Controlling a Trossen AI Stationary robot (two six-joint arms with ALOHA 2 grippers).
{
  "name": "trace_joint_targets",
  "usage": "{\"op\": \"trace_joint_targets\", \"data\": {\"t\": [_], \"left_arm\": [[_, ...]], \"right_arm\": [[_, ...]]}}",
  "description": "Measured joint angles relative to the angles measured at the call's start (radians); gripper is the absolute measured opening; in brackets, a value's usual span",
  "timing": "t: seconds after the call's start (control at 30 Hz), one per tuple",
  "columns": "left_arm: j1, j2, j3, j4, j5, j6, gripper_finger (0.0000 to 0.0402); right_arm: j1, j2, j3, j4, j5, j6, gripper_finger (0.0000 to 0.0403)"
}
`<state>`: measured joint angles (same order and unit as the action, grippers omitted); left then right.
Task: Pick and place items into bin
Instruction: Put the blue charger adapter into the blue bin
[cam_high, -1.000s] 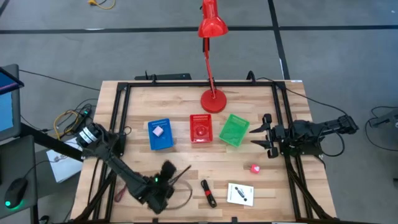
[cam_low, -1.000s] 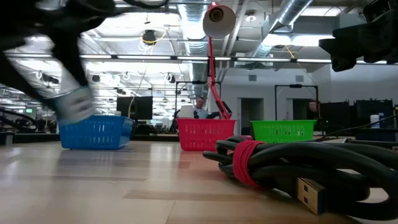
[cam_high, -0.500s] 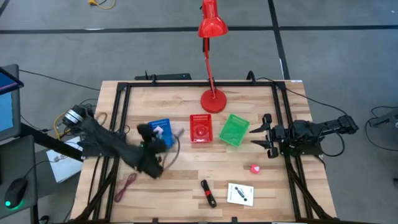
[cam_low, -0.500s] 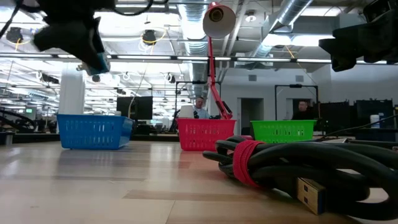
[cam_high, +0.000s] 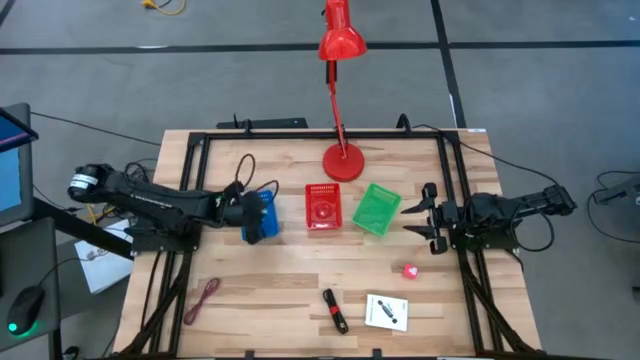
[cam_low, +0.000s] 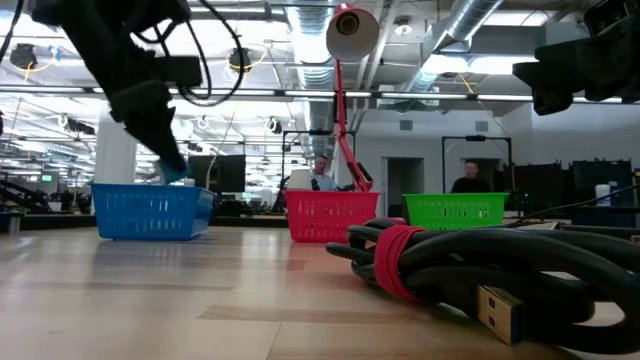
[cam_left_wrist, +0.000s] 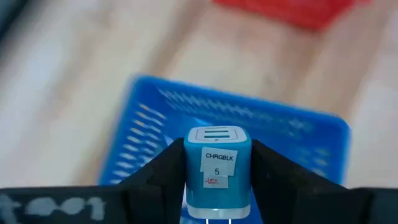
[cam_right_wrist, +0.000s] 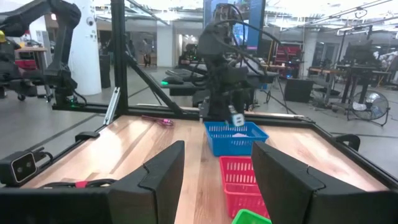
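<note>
My left gripper (cam_high: 252, 213) (cam_left_wrist: 217, 155) is shut on a small blue charger cube (cam_left_wrist: 217, 180) with a white label, and hangs over the blue bin (cam_high: 264, 216) (cam_low: 150, 211). The pink cube is in view. Still lying on the table are the pink cube (cam_high: 409, 270), a black bundle with a red band (cam_high: 335, 310) and a white card (cam_high: 386, 312) near the near edge. The maroon cord (cam_high: 205, 298) is at the near left. My right gripper (cam_high: 427, 220) waits open by the table's right rail. My left gripper pinches the blue cube by two opposite side faces (cam_left_wrist: 188, 171) between its two fingers (cam_left_wrist: 165, 174). The fingers slant down from the table's left toward the blue bin. The cube is lifted clear, just above the bin's rim (cam_low: 160, 187), its slotted face visible to the wrist camera.
A red bin (cam_high: 322, 207) and a tilted green bin (cam_high: 377, 208) stand to the right of the blue one. The red lamp's base (cam_high: 344, 162) sits behind them, near the far rail. Black frame rails (cam_high: 190, 180) run along the table's sides. People move in the room beyond.
My left arm has swung from the table's near left part toward the far edge, carrying the blue cube to above the blue bin. Over the last half second it has come down to the bin's rim. The move has uncovered the maroon cord.
</note>
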<state>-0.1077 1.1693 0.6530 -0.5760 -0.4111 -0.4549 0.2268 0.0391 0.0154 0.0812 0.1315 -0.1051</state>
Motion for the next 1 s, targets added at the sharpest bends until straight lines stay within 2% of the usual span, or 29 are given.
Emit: {"op": "trace_joint_targets", "data": {"t": [0.1,0.27,0.57,0.67,1.0], "left_arm": [[0.008,0.032,-0.002,0.007,0.082,0.005,0.0131],[0.012,0.114,-0.002,0.017,0.080,0.052,0.0133],[0.012,0.274,-0.001,0.042,0.123,0.059,0.0169],[0.012,0.285,-0.001,0.057,0.173,0.083,0.0169],[0.016,0.281,0.041,0.052,0.172,0.138,0.0184]], "right_arm": [[0.000,0.000,0.000,0.001,0.000,0.000,0.0182],[0.000,0.000,0.000,-0.001,0.000,0.000,0.0182],[0.000,0.000,0.000,0.001,0.000,0.000,0.0183],[0.000,0.000,0.000,0.001,0.000,0.000,0.0183],[0.000,0.000,0.000,0.001,0.000,0.000,0.0182]]}}
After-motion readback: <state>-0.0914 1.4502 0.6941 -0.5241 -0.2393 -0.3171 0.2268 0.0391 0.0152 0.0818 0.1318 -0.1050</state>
